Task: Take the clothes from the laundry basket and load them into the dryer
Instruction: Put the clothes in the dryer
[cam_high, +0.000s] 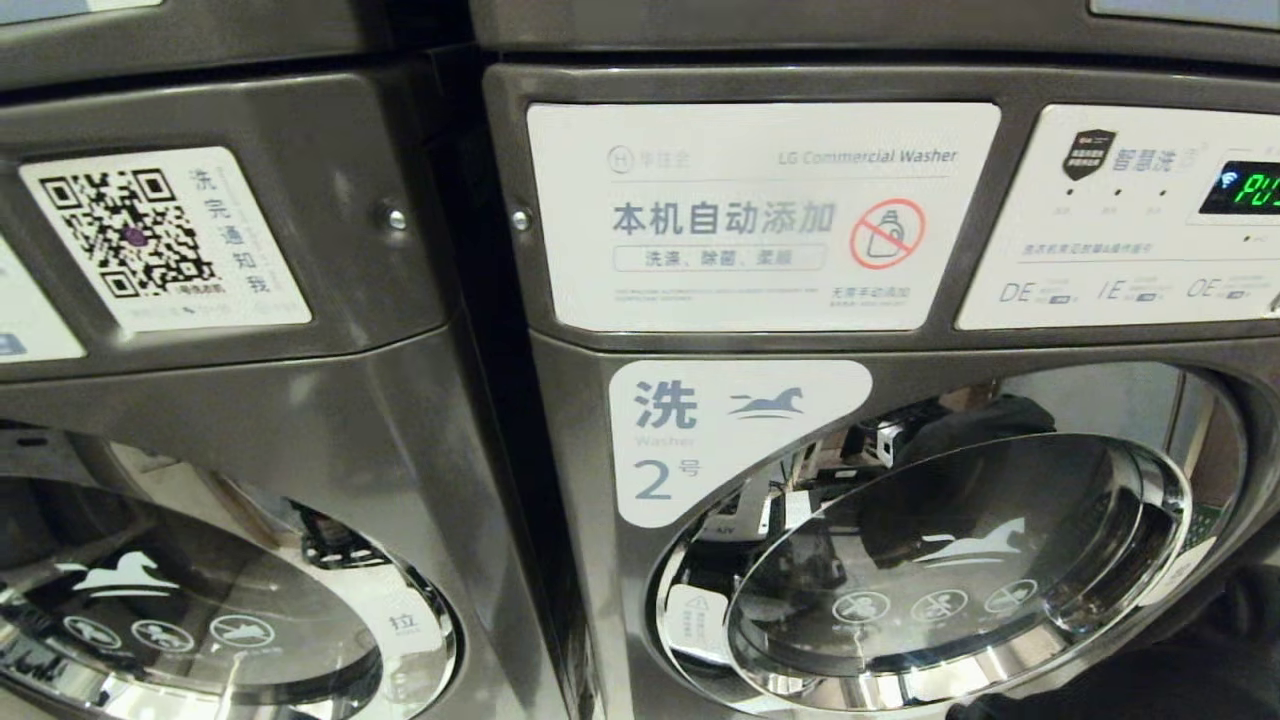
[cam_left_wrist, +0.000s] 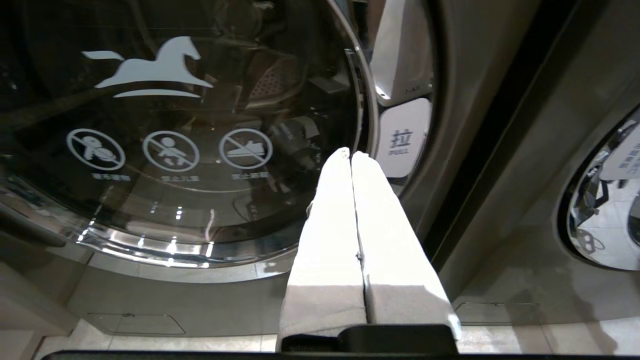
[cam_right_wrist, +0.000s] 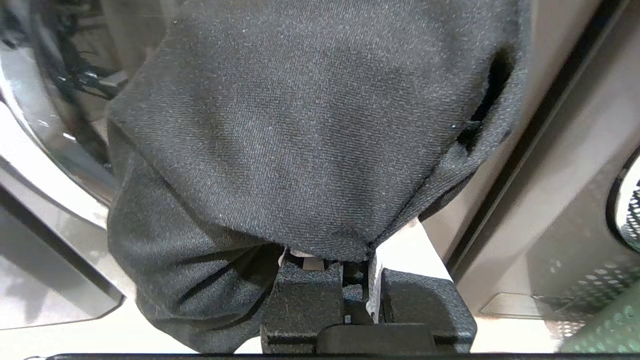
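two dark grey front-loading machines stand side by side before me, the left machine (cam_high: 250, 440) and the right machine (cam_high: 900, 400), the latter marked with a white number-two label (cam_high: 700, 440). its round glass door (cam_high: 950, 560) looks shut, though reflections make that hard to judge. my right gripper (cam_right_wrist: 357, 272) is clamped on a black woven garment (cam_right_wrist: 310, 135), my fingers nearly together, with the cloth bunched over them and hanging in front of that machine. a corner of a green perforated basket (cam_right_wrist: 605, 325) shows at the edge of the right wrist view. my left gripper (cam_left_wrist: 350, 155) holds nothing, its white fingers (cam_left_wrist: 325, 240) pressed flat against each other, pointing at the left machine's glass door (cam_left_wrist: 175, 130) near the white pull label (cam_left_wrist: 402, 140).
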